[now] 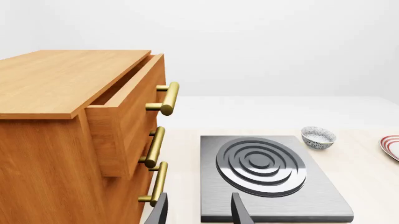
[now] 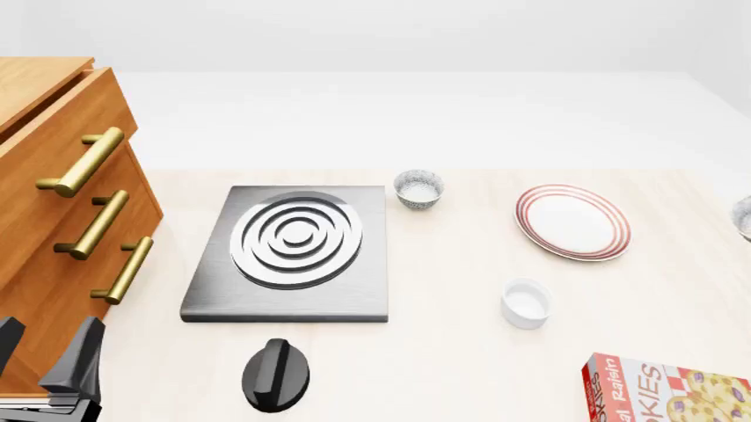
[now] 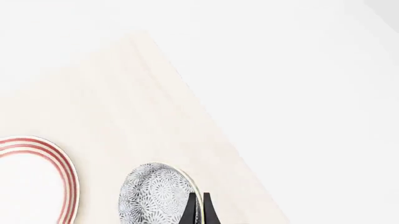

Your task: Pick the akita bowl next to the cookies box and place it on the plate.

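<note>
In the left wrist view, the left gripper (image 1: 199, 201) has its two dark fingers well apart with nothing between them, over the near edge of the grey stove (image 1: 268, 186). A wooden drawer cabinet (image 1: 62, 140) with brass handles stands to the stove's left, its top drawer pulled partly out. A second patterned bowl (image 1: 318, 137) sits just past the stove's far right corner, and a sliver of the plate (image 1: 391, 147) shows further right. In the front view, the left gripper shows at the near left corner. The plate lies right of centre, a plain white cup (image 2: 526, 302) nearer than it, the cookies box (image 2: 669, 391) at the near right edge, and a black rounded object (image 2: 278, 374) near the stove's front. The akita bowl (image 2: 744, 218) is cut off by the right edge, just right of the plate. In the right wrist view, the right gripper (image 3: 199, 199) has its fingers nearly together, pinching the akita bowl's rim; the bowl is tilted, patterned outside showing, beside the plate.
</note>
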